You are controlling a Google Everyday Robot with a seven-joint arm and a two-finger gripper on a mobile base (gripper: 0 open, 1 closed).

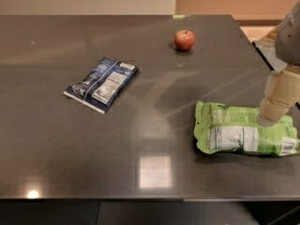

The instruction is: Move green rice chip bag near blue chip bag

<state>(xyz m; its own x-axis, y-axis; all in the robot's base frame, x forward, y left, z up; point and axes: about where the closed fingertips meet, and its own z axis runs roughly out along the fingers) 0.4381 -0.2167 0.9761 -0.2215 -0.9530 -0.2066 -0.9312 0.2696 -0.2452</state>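
The green rice chip bag (239, 130) lies flat on the dark table (93, 144) at the right, its white label panel facing up. The blue chip bag (102, 84) lies flat at the left-centre of the table, well apart from the green bag. My gripper (276, 108) comes in from the right edge of the view. Its beige finger hangs well above the green bag's upper right part and does not touch it.
A red apple (184, 40) stands at the back of the table, right of centre. The table's right edge runs close behind the gripper, and its front edge crosses the bottom of the view. Bright light reflections show on the table top.
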